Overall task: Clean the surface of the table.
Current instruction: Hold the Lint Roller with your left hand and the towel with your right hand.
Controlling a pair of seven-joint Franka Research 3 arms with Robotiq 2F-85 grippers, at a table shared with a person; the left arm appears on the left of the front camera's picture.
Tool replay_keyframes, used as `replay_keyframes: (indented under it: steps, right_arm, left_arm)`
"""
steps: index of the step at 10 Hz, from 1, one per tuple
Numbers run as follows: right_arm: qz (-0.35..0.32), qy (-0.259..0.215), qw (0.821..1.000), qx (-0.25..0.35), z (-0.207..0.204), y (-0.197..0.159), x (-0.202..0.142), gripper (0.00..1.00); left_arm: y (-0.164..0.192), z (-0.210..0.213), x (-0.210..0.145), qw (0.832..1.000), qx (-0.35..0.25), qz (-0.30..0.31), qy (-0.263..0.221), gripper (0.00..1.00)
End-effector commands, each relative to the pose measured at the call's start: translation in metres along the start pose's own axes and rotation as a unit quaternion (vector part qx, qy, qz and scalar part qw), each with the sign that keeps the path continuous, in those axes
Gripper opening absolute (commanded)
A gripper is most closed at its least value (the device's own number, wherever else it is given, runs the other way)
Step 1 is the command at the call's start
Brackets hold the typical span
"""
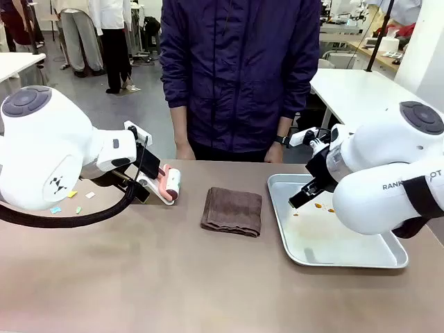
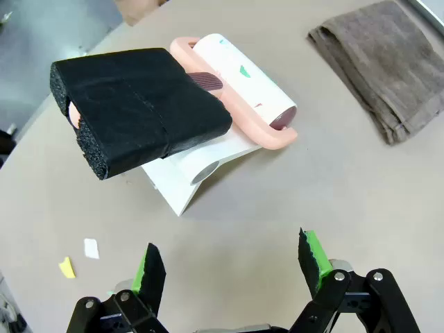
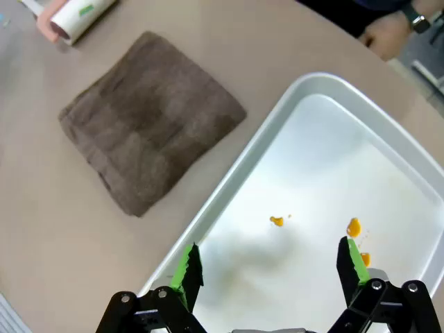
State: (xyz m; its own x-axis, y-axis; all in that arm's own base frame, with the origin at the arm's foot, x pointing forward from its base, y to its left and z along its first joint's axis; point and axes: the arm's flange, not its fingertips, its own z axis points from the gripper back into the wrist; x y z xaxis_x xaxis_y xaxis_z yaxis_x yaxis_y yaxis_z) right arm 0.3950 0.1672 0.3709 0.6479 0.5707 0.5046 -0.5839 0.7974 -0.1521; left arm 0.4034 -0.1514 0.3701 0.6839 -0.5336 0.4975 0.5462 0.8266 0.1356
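The wide brown-taupe matte table [image 1: 173,277] spreads beneath both claws. The left gripper [image 2: 232,260] hangs over its bare top, jaws apart and empty, near a pink-framed white lint roller [image 2: 239,83] and small paper scraps [image 2: 91,248]. The right gripper [image 3: 270,267], jaws likewise apart and empty, is above a shiny rectangular metal tray [image 3: 229,187] with orange spots [image 3: 354,227], beside a folded brown towel [image 1: 232,210]. The right arm's white shell [image 1: 388,173] reads "RANK"
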Motion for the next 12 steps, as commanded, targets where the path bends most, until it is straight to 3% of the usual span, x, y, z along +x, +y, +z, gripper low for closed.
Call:
replay_keyframes:
  steps: [1,12]
  right_arm:
    - [0.000,0.000,1.000,0.000,0.0001,0.0000,0.0001,1.00]
    - [0.000,0.000,1.000,0.000,0.0001,0.0000,0.0001,1.00]
  left_arm:
    - [0.0000,0.0001,0.0000,1.000,0.000,0.000,0.000,1.00]
    - [0.0000,0.0001,0.0000,1.000,0.000,0.000,0.000,1.00]
